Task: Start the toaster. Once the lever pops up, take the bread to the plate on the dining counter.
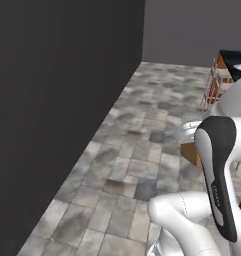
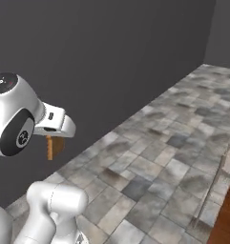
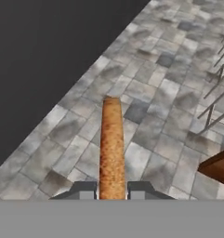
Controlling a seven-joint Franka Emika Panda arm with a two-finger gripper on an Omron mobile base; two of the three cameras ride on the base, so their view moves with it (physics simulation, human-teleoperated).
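Between the fingertips in the hand view, the bread (image 3: 112,148) is seen edge-on, a narrow tan-brown strip with a darker crust, pinched at its base by the closed gripper (image 3: 112,191). From the right base view the slice (image 2: 53,147) hangs under the hand, above the floor, its flat side partly visible. Grey mottled stone tiles (image 1: 137,150) cover the floor, meeting a plain dark wall (image 2: 102,62). Off to the right, the left base view catches a black counter (image 1: 234,62) over brown panels, with thin chair legs (image 1: 212,90) beside it.
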